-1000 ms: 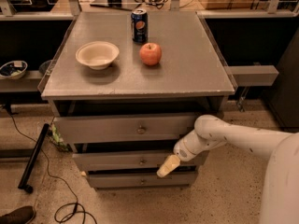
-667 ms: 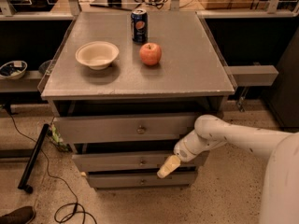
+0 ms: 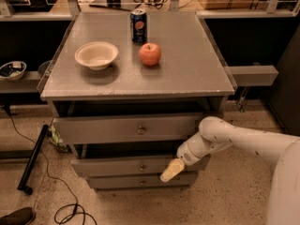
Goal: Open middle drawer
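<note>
The middle drawer (image 3: 112,167) is a long, low grey front with a small round metal knob (image 3: 143,167), below the taller top drawer (image 3: 124,129). A dark gap shows above it, and its front stands slightly forward of the bottom drawer (image 3: 140,182). My gripper (image 3: 171,170), with yellowish tips on a white arm (image 3: 243,142) coming in from the right, sits against the right part of the middle drawer's front, to the right of the knob.
On the cabinet top (image 3: 187,74) stand a beige bowl (image 3: 96,55), a red apple (image 3: 150,54) and a blue soda can (image 3: 138,26). A black pole (image 3: 33,161) and cables (image 3: 70,210) lie on the floor at the left. A grey shelf (image 3: 251,75) juts out at the right.
</note>
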You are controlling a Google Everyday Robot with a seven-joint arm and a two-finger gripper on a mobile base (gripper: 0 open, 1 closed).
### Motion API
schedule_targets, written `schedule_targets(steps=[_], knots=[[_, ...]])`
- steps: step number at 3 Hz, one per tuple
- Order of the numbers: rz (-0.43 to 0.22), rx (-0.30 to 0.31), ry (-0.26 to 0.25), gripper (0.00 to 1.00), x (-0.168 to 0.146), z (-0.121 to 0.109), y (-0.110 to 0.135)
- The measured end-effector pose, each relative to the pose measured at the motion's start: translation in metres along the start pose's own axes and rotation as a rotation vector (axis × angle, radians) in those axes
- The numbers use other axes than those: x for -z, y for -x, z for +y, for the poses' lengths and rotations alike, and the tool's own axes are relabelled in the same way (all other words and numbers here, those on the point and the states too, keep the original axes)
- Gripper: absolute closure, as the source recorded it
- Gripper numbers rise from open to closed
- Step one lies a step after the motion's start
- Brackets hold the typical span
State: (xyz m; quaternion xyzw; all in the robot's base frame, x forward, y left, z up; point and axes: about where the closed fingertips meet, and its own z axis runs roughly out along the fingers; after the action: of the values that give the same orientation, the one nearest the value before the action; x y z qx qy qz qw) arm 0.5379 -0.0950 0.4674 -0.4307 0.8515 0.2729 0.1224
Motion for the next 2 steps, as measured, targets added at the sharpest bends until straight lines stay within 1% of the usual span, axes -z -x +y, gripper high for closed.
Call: schedule_targets(steps=[1,2], knots=[[0.0,0.0,0.0,0.0,0.0,0.0,0.0],[-0.004,-0.006,0.007,0.0,0.006,0.006,-0.012]])
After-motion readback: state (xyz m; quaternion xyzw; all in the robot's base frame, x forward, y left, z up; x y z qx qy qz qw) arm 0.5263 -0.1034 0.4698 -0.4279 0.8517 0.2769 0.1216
